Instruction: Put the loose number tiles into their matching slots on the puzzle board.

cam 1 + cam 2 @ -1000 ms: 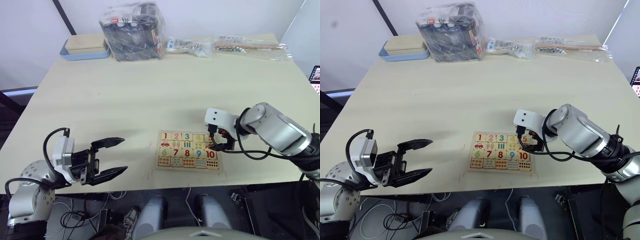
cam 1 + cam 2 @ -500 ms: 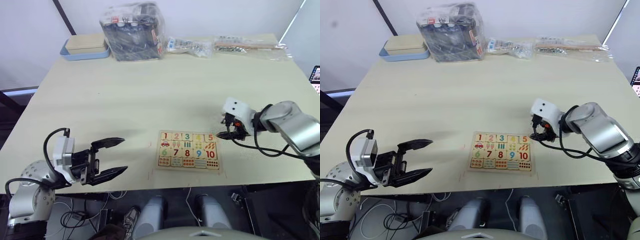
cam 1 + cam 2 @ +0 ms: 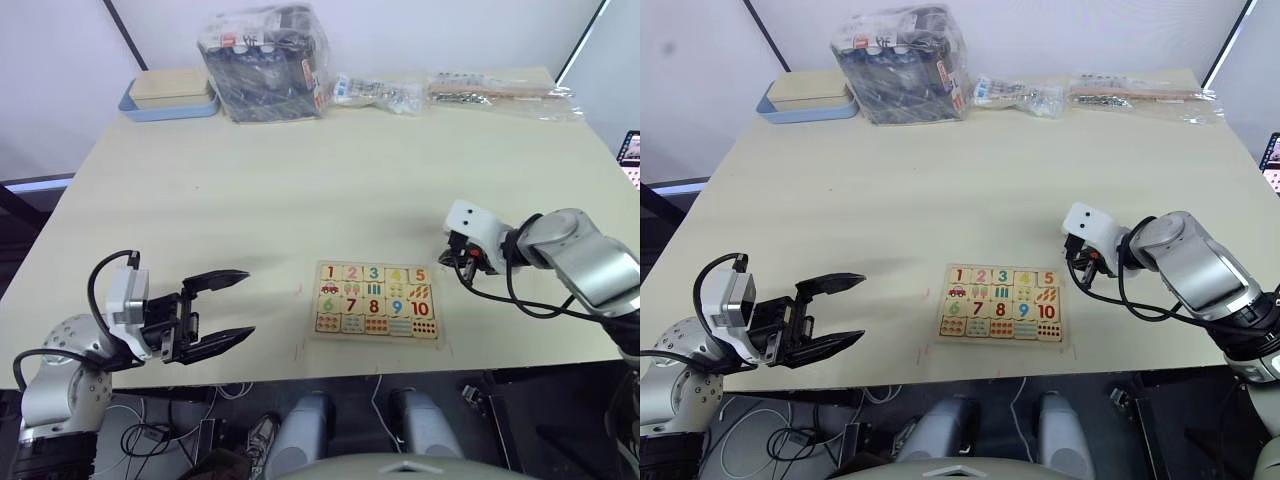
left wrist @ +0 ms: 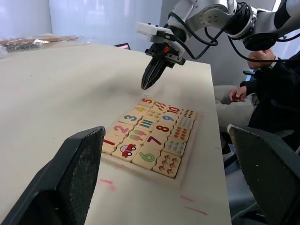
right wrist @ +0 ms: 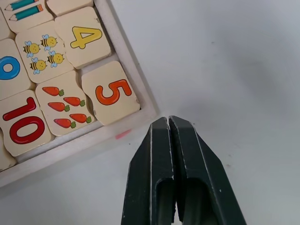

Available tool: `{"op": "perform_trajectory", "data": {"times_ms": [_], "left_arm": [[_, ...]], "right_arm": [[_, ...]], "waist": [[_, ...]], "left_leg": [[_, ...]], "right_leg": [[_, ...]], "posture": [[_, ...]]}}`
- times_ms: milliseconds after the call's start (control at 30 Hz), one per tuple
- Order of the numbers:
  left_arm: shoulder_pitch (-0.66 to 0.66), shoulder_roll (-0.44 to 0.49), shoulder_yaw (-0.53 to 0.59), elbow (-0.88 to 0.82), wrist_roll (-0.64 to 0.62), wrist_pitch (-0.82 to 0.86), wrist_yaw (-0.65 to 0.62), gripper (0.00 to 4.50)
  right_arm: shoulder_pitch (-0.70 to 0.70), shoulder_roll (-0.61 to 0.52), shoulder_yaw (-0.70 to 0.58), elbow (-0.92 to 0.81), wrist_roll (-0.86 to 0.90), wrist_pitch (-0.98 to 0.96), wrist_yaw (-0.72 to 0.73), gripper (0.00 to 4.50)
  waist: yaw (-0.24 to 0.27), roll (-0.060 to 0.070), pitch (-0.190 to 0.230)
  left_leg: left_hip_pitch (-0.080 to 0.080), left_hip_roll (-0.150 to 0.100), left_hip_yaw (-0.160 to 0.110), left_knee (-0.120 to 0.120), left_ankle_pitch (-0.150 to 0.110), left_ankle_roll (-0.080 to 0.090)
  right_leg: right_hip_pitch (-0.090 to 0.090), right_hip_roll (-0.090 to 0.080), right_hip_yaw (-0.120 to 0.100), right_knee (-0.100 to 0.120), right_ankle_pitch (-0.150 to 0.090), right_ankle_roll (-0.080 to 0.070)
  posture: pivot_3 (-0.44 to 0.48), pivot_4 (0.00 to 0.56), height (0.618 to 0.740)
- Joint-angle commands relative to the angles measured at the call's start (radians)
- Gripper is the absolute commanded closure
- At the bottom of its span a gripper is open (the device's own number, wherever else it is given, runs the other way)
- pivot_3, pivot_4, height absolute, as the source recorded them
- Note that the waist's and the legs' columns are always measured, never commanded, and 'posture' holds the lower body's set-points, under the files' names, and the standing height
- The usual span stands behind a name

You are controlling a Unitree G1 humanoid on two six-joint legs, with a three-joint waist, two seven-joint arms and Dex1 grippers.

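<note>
1. Since a second ago, we see the right end effector has lifted off the puzzle board and pulled back beside its right end, fingers pressed together on nothing.
2. The left end effector stays spread wide and empty above the counter's near left corner.
3. The board lies flat near the counter's near edge, right of centre.
4. Its pale wood rim frames four rows: tiles printed 1 to 5 in the far row, pictures between, then 6 to 10 and dots.
5. The tile printed with an orange 5 sits slightly crooked in its slot at the board's corner.
</note>
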Motion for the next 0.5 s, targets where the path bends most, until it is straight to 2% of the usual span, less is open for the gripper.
{"op": "perform_trajectory", "data": {"times_ms": [33, 500], "left_arm": [[0.002, -0.002, 0.004, -0.005, -0.007, -0.010, -0.007, 0.00], [0.014, -0.006, 0.007, -0.015, -0.008, -0.010, -0.002, 0.00]], "right_arm": [[-0.009, 0.008, 0.001, -0.010, -0.022, -0.025, -0.004, 4.46], [-0.006, 0.032, 0.017, -0.014, -0.050, -0.029, 0.004, 4.46]], "waist": [[0.000, 0.000, 0.000], [0.000, 0.000, 0.000]], "left_leg": [[0.000, 0.000, 0.000, 0.000, 0.000, 0.000], [0.000, 0.000, 0.000, 0.000, 0.000, 0.000]], "right_leg": [[0.000, 0.000, 0.000, 0.000, 0.000, 0.000], [0.000, 0.000, 0.000, 0.000, 0.000, 0.000]], "posture": [[0.000, 0.150, 0.740], [0.000, 0.150, 0.740]]}}
